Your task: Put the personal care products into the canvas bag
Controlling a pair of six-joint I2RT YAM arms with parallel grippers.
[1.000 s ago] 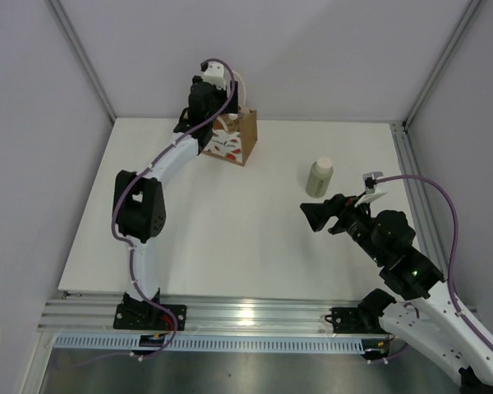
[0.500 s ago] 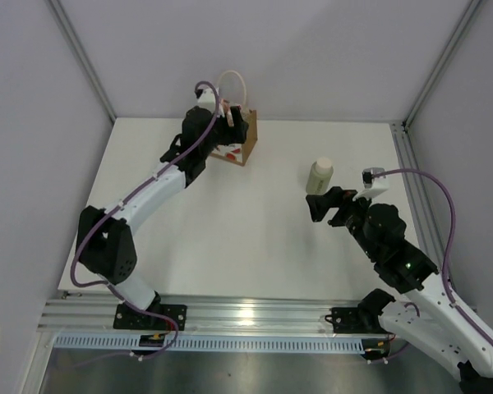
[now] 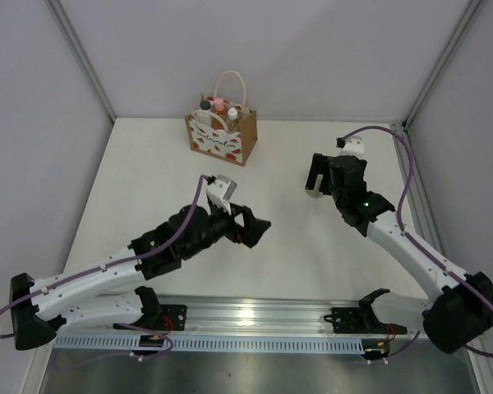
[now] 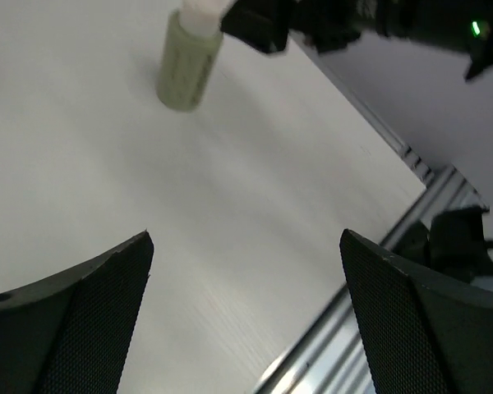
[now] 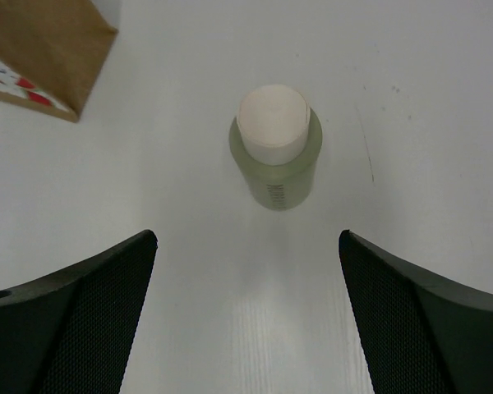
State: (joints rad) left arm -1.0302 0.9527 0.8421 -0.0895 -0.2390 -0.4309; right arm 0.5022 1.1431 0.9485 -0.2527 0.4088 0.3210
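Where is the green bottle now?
Top view: the green bottle stands on the table's right side, just below the open right gripper, right of the brown bag.

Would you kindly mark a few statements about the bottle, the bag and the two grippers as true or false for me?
1. The pale olive-beige bottle stands upright on the table, outside the canvas bag. True.
2. The right gripper is shut on that bottle. False: its jaws are open and do not touch the bottle, which stands ahead of them.
3. The left gripper holds a pink-capped bottle. False: it is open and empty, and a pink cap shows inside the bag.
4. The canvas bag stands upright near the far edge of the table. True.
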